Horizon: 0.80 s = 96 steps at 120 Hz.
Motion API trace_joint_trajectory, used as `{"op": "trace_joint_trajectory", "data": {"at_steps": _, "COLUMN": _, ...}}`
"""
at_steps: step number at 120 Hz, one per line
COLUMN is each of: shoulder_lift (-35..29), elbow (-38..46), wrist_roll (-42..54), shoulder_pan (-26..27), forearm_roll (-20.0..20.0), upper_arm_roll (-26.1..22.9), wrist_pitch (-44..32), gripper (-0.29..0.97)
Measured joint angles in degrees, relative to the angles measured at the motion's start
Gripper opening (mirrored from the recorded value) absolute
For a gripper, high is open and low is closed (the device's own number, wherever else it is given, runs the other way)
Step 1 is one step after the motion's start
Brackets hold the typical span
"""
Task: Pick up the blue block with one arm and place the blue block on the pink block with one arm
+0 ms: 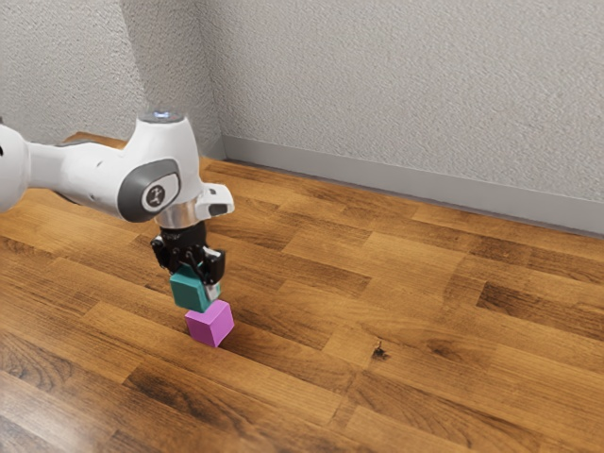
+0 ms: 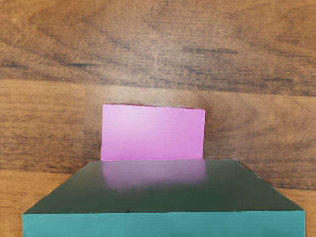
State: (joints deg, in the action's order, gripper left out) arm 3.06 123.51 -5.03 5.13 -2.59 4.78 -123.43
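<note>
The block I hold is teal-blue; my black gripper is shut on it from two sides. It hangs just above the pink block, which rests on the wooden floor-like table, and sits slightly toward the exterior view's left of it. Whether the two blocks touch I cannot tell. In the wrist view the held teal block looms large and blurred under my hand, and part of the pink block shows beyond its far edge.
A small dark speck lies on the wood to the exterior view's right of the blocks. Grey walls with a baseboard close the back. Bare wood surrounds the blocks.
</note>
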Motion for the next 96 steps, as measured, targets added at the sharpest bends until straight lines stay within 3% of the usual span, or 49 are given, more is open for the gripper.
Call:
{"op": "trace_joint_trajectory", "data": {"at_steps": 32, "shoulder_lift": -1.9, "elbow": 2.7, "wrist_roll": -0.3, "shoulder_pan": 1.3, "forearm_roll": -1.3, "upper_arm_roll": 0.9, "wrist_pitch": -0.3, "gripper": 0.36}}
{"op": "trace_joint_trajectory", "data": {"at_steps": 96, "shoulder_lift": 4.1, "elbow": -1.4, "wrist_roll": 1.1, "shoulder_pan": -0.5, "forearm_roll": -1.5, "upper_arm_roll": 1.2, "wrist_pitch": -3.0, "gripper": 0.36}}
